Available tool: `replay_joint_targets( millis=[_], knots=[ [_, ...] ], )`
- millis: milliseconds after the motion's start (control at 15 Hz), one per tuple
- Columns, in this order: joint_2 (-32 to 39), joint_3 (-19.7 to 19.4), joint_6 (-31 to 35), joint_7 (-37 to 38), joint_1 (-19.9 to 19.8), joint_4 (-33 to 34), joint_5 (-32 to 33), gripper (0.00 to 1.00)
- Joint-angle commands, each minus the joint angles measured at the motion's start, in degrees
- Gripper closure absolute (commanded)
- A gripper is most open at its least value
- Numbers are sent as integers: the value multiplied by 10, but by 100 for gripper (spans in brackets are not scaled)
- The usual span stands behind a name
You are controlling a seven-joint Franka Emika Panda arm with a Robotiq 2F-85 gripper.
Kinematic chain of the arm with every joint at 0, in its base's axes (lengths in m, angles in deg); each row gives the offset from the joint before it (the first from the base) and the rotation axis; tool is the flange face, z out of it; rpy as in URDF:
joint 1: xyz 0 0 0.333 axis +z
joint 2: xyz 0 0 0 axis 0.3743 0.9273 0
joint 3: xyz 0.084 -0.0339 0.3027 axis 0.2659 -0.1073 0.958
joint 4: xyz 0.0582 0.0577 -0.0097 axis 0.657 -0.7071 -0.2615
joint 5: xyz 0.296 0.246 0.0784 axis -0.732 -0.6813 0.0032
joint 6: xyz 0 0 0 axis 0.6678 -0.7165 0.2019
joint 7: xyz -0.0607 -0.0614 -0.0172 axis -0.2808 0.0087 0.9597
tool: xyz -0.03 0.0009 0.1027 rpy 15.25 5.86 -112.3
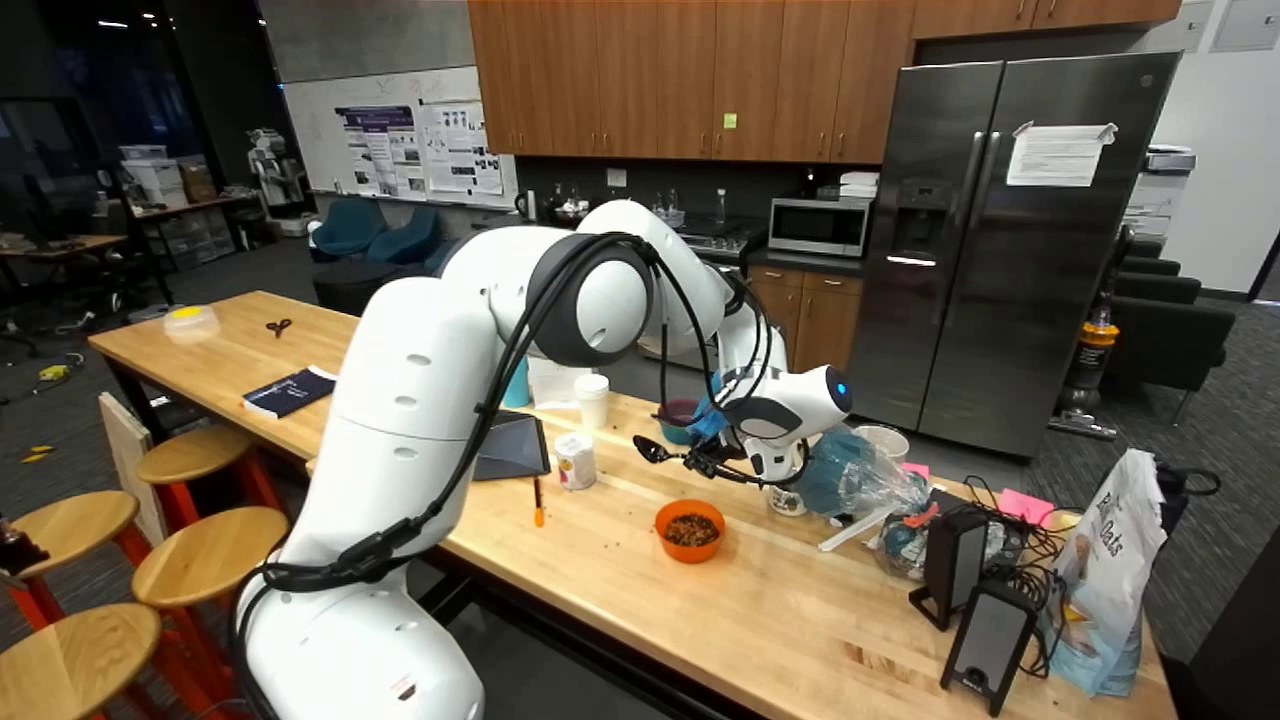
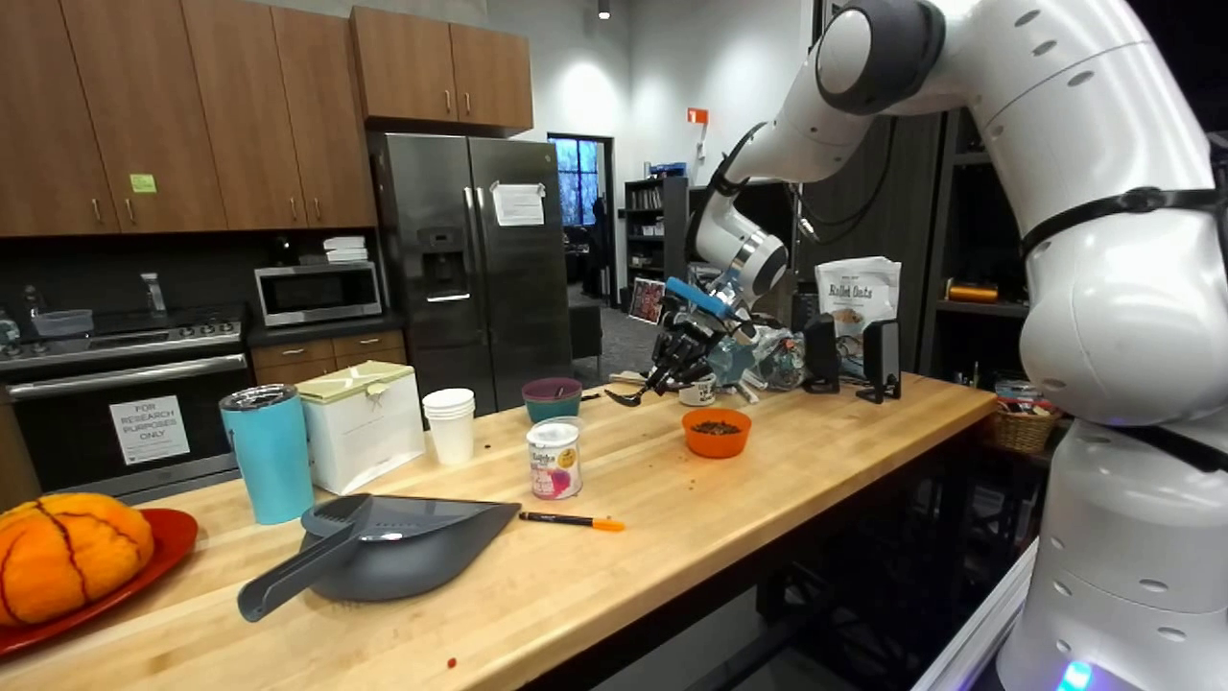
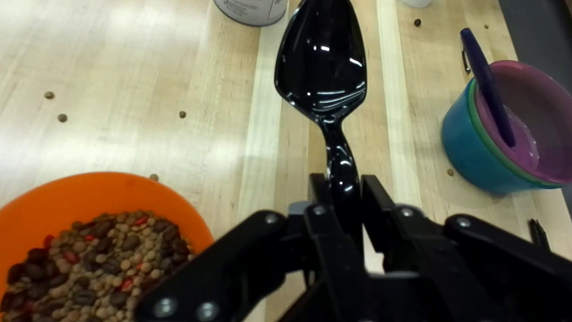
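The hand (image 3: 343, 188) is closed to a narrow gap, its fingertips (image 3: 373, 197) pinching the handle of a black spoon (image 3: 322, 67), held up above the desk (image 2: 595, 585). In the wrist view the spoon shows between an orange bowl (image 3: 96, 194) containing a mix of beans (image 3: 120, 259) and some nested tubs (image 3: 467, 143) with a purple stick (image 3: 487, 85) leaning in them. Loose grains (image 3: 62, 117) lie scattered near the bowl. In an exterior view, a mug (image 1: 787, 502) stands near the hand, plastic bags (image 1: 850, 470) just beside it; speakers (image 1: 985, 635) and an oats bag (image 1: 1110, 560) stand farther along. Toward the desk's other end are a can (image 2: 554, 470), paper cups (image 2: 449, 432), a marker (image 2: 573, 521) and a dustpan (image 2: 413, 552), then a white box (image 2: 360, 432), a blue tumbler (image 2: 269, 456) and an orange pumpkin (image 2: 77, 547) on a red plate (image 2: 176, 537).
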Motion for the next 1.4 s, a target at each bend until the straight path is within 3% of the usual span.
replay_joint_targets(
  millis=[0,467,533,733,1133,1333],
  knots=[
    [42,0,-8,6,3,40,-1,94],
    [73,-1,-7,9,5,69,5,94],
    [75,-2,-7,10,5,72,7,53],
    [74,-2,-10,9,5,73,10,41],
    [37,-7,7,-13,18,39,30,0],
    [-21,-29,67,7,52,-10,113,0]
  ],
)
